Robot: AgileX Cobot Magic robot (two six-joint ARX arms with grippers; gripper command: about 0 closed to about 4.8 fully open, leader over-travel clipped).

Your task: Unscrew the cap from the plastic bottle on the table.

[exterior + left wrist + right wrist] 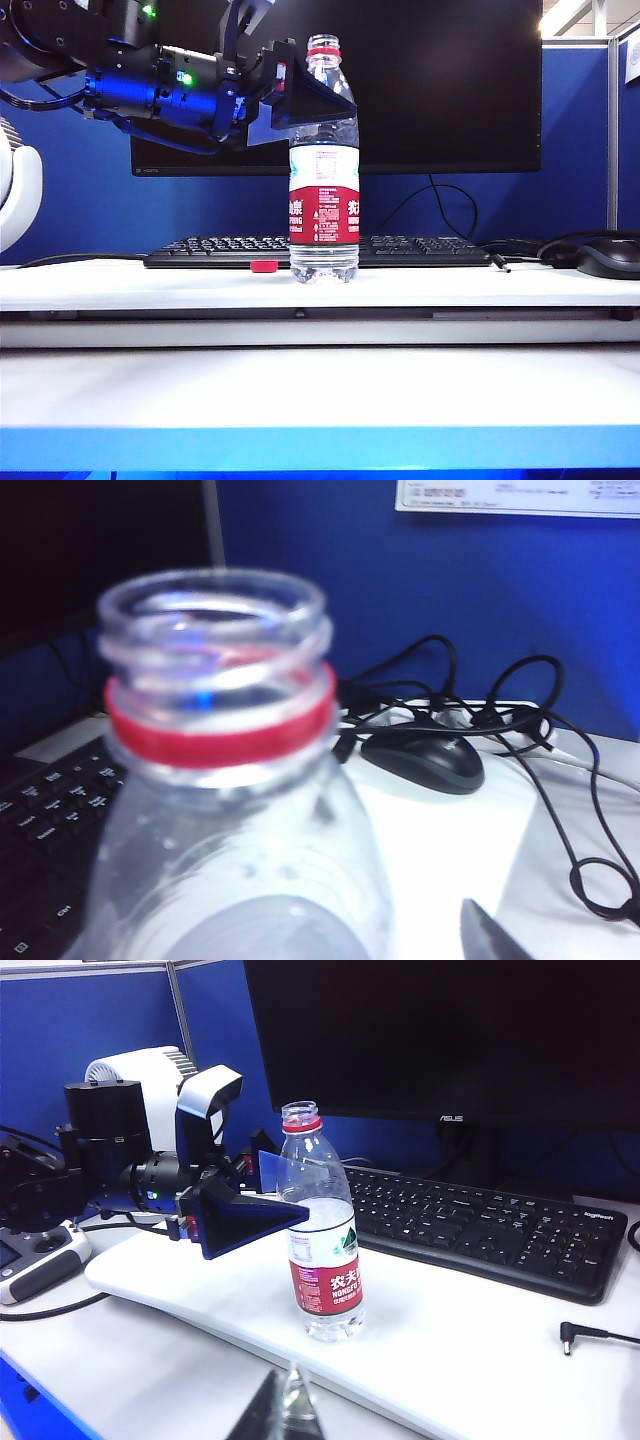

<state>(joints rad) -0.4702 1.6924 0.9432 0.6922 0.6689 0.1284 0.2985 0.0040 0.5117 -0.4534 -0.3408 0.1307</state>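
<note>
The plastic bottle (324,210) stands upright on the table (320,395), its clear mouth (212,605) bare above the thin red neck ring. A small red cap (264,266) lies on the table just left of the bottle's base, in front of the keyboard. My left gripper (335,100) is open at the bottle's ribbed shoulder, one finger on each side (250,1222); I cannot tell whether they touch it. One left fingertip (488,938) shows beside the bottle. My right gripper (292,1405) is shut on nothing, low and well short of the bottle (322,1250), and out of the exterior view.
A black keyboard (320,250) lies behind the bottle under a dark monitor (430,80). A black mouse (610,256) and tangled cables (560,780) are at the right. A handheld controller (35,1260) sits beside the left arm's base.
</note>
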